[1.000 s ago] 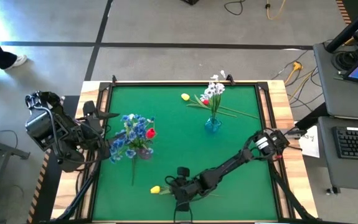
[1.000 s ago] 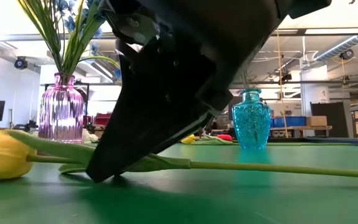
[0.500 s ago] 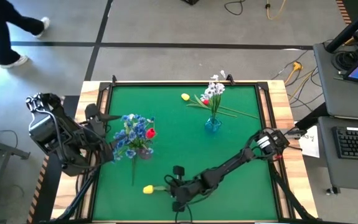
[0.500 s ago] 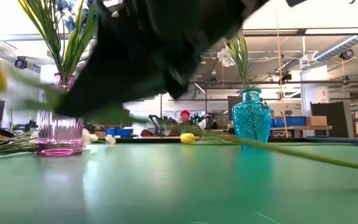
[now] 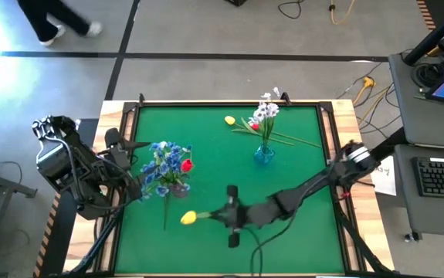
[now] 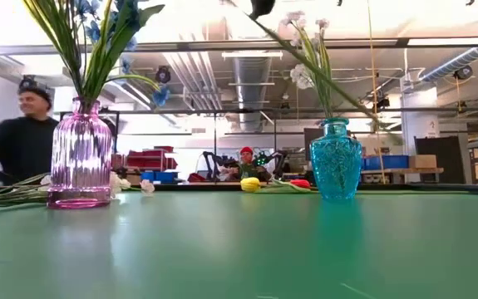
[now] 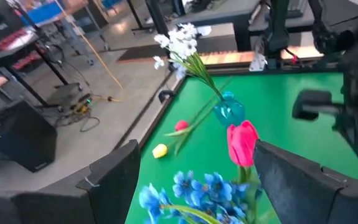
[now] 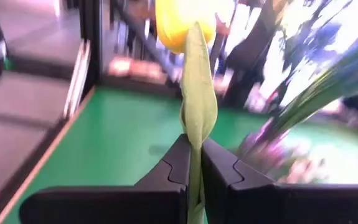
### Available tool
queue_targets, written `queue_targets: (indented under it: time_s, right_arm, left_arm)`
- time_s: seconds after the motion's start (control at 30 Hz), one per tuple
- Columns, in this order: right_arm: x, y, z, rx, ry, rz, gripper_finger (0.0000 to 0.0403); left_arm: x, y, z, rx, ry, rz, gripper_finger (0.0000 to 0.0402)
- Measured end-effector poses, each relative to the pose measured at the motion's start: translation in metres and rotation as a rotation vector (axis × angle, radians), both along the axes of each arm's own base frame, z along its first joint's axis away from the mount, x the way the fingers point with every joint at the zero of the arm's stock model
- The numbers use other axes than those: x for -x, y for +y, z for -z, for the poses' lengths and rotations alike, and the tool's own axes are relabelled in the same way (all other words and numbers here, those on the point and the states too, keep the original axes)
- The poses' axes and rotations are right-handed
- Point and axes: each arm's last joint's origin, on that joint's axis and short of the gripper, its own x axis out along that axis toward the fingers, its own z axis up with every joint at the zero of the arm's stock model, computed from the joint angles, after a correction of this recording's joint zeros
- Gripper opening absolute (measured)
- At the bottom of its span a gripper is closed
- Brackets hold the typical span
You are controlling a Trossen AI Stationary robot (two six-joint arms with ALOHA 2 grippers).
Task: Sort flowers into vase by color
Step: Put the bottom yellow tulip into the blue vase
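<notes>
Overhead, two vases, two yellow tulips, two red tulips

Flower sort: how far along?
Done: blue flowers plus one red tulip in the pink vase; white flowers in the blue vase.
In hand: yellow tulip, right gripper shut on its stem.
Left: a yellow bud and a red one lying behind the blue vase.

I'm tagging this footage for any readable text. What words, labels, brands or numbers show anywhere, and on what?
None can be read.
Paper note beside the table's right edge: dark marks, too small to read.
Keyboard on the side desk: key legends too small.
Bins and boxes in the room behind: no legible label.
Pink vase, blue vase and the flowers: no print visible.
</notes>
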Motion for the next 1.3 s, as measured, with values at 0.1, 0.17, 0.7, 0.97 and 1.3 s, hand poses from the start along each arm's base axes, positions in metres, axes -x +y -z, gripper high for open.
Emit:
queue_targets:
  time_s: [0.1, 0.17, 0.7, 0.97, 1.3]
  right_arm:
    - [0.020, -0.025, -0.009, -0.011, -0.185, 0.030, 0.0013]
    - [0.034, -0.043, -0.011, -0.015, -0.298, 0.058, 0.0013]
    - [0.120, -0.140, -0.053, 0.032, -0.814, 0.345, 0.0013]
    - [0.159, -0.171, -0.049, 0.062, -0.832, 0.470, 0.0012]
    - [0.165, -0.194, -0.040, 0.023, -0.834, 0.543, 0.0012]
  left_arm:
    - [0.000, 0.000, 0.000, -0.001, -0.005, -0.004, 0.0297]
    - [0.000, 0.001, -0.001, -0.010, -0.015, -0.010, 0.0297]
    - [-0.002, 0.002, -0.003, -0.106, -0.096, -0.078, 0.0297]
    - [-0.002, 0.004, -0.004, -0.120, -0.113, -0.092, 0.0297]
    - [-0.002, 0.006, -0.005, -0.150, -0.147, -0.120, 0.0297]
